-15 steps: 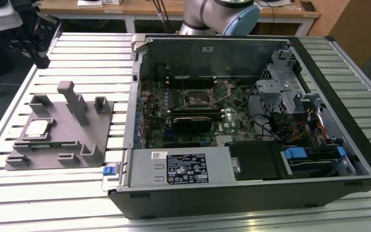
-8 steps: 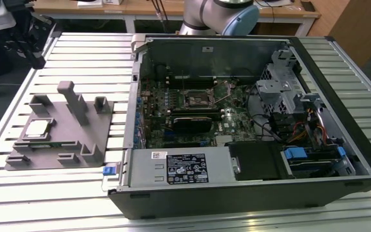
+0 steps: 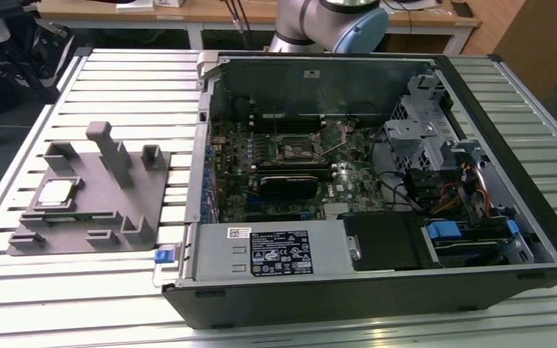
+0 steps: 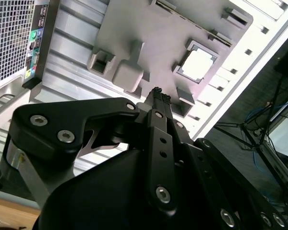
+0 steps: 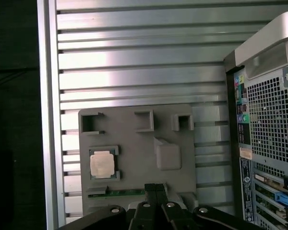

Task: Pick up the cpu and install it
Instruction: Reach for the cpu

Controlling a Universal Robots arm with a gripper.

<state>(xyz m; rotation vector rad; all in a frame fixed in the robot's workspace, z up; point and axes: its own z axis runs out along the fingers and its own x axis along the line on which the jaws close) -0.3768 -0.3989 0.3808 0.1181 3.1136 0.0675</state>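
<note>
Tool [image 5: 156,188] pinched shut, empty, above the grey fixture [image 5: 134,143].
In both wrist views the fingertips meet with nothing between them. Cpu [image 5: 102,164] lies flat in a square recess of the fixture, near the tool, not touching. Fixture sits on the slatted bench [image 5: 134,48]; open computer case [image 3: 376,297] beside it, toward the exterior view's right.

Your cpu [image 3: 56,192] is a small silvery-white square, lying flat, seated in a square pocket of the grey fixture [image 3: 66,239] at the exterior view's left
</note>
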